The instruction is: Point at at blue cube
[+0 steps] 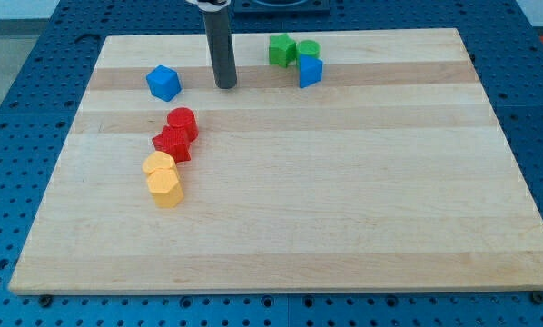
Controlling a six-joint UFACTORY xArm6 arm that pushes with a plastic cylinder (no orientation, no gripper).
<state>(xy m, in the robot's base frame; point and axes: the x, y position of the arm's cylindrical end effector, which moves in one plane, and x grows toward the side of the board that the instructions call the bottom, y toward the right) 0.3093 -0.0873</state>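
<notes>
Blue cube [163, 83] near bench [344, 227] top-left. My tip [225, 85] just right of blue cube, not touching, probably to point without pushing. No gripper to open or close.

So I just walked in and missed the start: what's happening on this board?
A robot arm's rod is working over a wooden board. My tip sits near the view's top, just right of the blue cube, not touching it. Nearby lie another blue block, two green blocks, two red and two yellow.
</notes>
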